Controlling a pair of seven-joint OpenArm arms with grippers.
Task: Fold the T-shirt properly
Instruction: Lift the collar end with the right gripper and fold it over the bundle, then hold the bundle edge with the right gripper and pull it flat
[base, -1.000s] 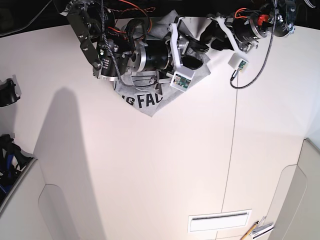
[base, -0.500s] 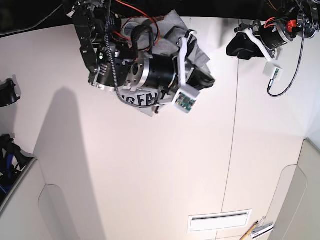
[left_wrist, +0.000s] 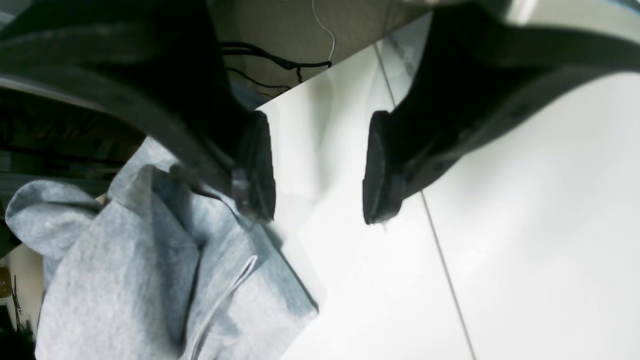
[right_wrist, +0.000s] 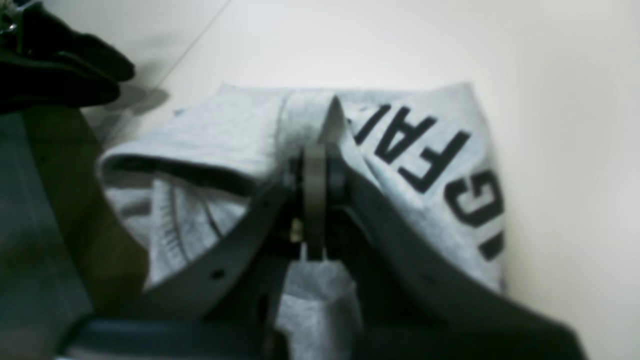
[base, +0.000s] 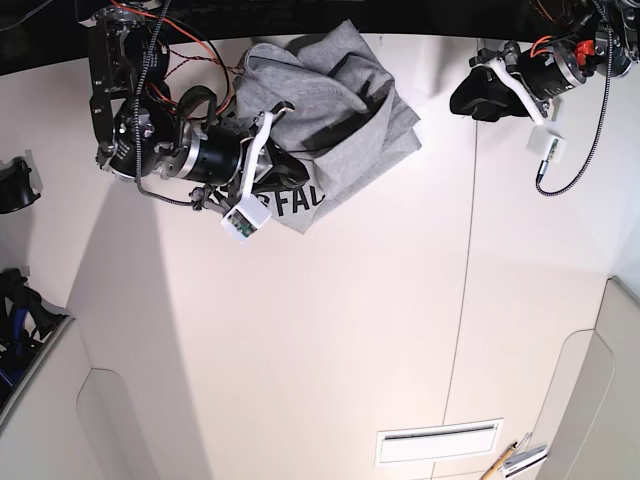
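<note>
White table (base: 330, 330) carries the grey T-shirt (base: 340, 110), bunched at the far edge. Since half a second ago, the right arm swung left. Right gripper (right_wrist: 315, 165) fingers clench a cloth fold; left gripper (left_wrist: 317, 165) fingers are spread, holding nothing.

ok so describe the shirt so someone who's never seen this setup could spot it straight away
Look to the far edge of the white table in the base view, between the two arms. The T-shirt lies crumpled there, heather-grey with black block lettering, and the right end effector is clamped on a fold of it. It is the only cloth on the table; the left end effector hangs open beside it.
</note>
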